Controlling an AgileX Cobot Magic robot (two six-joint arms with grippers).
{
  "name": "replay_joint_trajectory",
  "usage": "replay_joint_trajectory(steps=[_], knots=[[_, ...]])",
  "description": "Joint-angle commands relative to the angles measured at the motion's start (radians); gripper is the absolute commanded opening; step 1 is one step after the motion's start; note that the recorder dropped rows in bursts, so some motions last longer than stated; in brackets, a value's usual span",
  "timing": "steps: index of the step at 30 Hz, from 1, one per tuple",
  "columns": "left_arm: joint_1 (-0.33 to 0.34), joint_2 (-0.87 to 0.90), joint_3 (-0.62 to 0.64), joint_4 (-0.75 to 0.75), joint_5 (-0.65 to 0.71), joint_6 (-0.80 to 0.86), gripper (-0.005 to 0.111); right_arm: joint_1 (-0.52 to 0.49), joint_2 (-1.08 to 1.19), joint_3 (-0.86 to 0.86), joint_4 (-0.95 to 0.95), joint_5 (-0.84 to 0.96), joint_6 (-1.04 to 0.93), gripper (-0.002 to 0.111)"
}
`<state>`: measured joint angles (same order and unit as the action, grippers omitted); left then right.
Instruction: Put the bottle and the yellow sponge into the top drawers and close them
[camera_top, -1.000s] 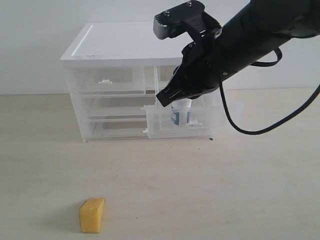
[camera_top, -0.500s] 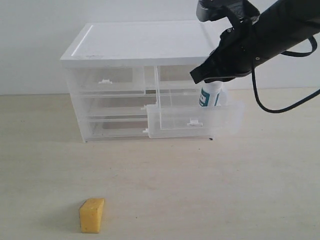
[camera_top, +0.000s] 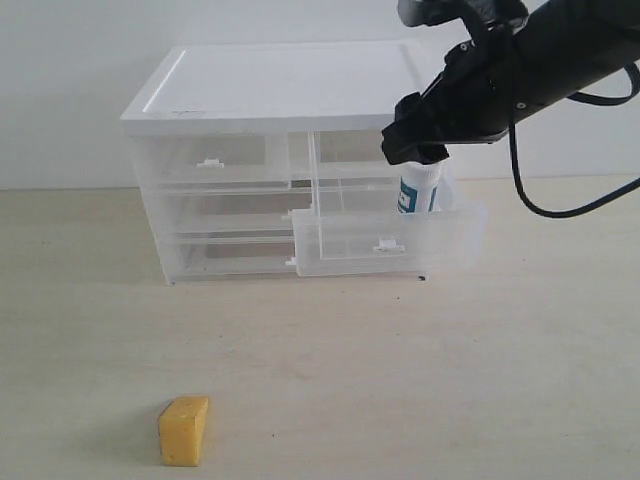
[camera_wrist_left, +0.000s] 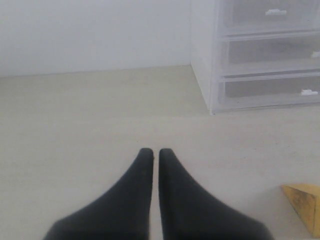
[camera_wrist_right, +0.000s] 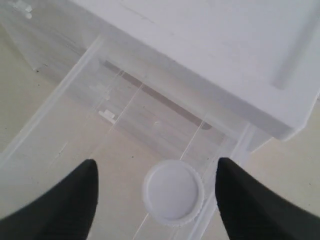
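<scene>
Though mid-drawer a second ago, the bottle stands at the right end of the open top drawer under our spread right claw. Our left claw is pressed together near the yellow sponge.

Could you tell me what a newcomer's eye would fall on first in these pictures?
The black right arm reaches in from the right of the exterior view. Its open right gripper hangs just above the white bottle, which stands upright in the pulled-out right top drawer of the clear cabinet. The yellow sponge sits alone on the table at the front left, well apart from the cabinet.
</scene>
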<state>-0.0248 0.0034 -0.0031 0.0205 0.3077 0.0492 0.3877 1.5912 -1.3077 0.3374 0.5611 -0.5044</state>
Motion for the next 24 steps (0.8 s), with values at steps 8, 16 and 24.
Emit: replay_joint_trajectory(steps=[8, 16, 24], knots=[[0.004, -0.003, 0.003, -0.001, -0.001, -0.002, 0.004, -0.008, 0.047, -0.003, 0.048, -0.015, -0.027, 0.061], [0.004, -0.003, 0.003, -0.001, -0.001, -0.002, 0.004, -0.008, 0.047, -0.003, 0.318, 0.054, -0.199, 0.061], [0.004, -0.003, 0.003, -0.001, -0.001, -0.002, 0.004, -0.008, 0.047, -0.003, 0.374, 0.106, -0.212, 0.061]])
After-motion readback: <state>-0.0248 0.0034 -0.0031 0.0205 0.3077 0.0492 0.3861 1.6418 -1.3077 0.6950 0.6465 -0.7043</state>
